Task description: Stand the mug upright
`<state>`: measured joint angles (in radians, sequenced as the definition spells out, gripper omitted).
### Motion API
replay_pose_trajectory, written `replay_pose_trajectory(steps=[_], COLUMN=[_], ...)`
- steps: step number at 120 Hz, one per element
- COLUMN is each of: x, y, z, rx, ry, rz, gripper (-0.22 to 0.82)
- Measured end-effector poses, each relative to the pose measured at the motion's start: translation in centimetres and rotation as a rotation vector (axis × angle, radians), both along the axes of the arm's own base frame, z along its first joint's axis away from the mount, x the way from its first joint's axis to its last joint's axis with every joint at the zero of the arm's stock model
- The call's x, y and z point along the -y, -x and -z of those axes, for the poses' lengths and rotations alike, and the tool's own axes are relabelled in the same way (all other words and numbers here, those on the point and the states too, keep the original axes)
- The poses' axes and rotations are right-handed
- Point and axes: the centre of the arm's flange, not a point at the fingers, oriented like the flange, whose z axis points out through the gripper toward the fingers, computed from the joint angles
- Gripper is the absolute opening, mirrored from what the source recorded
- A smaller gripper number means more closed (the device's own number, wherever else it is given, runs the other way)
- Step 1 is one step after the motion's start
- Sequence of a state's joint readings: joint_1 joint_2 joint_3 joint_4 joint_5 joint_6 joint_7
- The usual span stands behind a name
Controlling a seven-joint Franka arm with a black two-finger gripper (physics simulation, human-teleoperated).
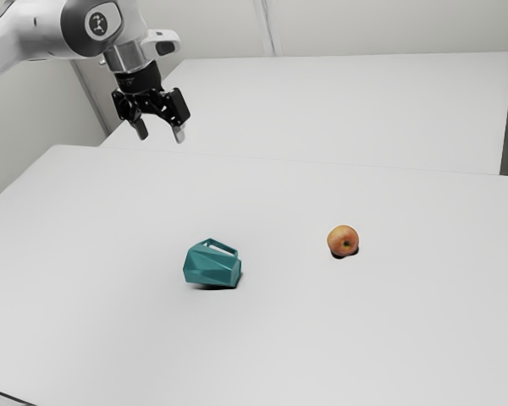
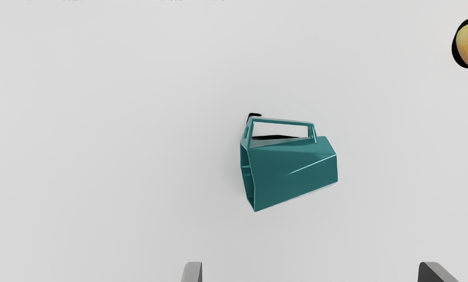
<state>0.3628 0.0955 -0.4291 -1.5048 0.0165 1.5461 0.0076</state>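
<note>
Two fingers [image 2: 193, 273] apart and empty, the black two-finger gripper [image 1: 161, 134] would best pinch squarely across the faceted, teal, glossy mug [image 2: 292, 172], on its side at the gripper's five o'clock in the exterior view (sparing the handle [image 2: 283, 121]), its long axis level, mouth [image 2: 247, 178] pointing away from the round, red-and-yellow apple [image 1: 343, 240].

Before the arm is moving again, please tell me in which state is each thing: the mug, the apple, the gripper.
Mug: lying on its side, not upright, mouth facing away from the apple.
Apple: resting on the table, apart from the mug, no cut visible.
Gripper: open, holding nothing, raised above the table.
</note>
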Motion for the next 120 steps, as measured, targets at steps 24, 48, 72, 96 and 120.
replay_pose_trajectory(steps=[24, 48, 72, 96, 120], x=[0.1, -0.6, -5.8, -8.7, -10.7], y=[0.0, 0.7, 1.4, 2.2, 2.4], z=[1.5, 3.8, 9.8, 16.9, 23.2], rx=[-0.033, -0.076, -0.129, -0.161, -0.178], ry=[0.003, 0.1, 0.295, 0.488, 0.657], rz=[0.004, 0.004, -0.025, -0.036, -0.047], gripper=[0.6, 0.6, 0.6, 0.6, 0.6])
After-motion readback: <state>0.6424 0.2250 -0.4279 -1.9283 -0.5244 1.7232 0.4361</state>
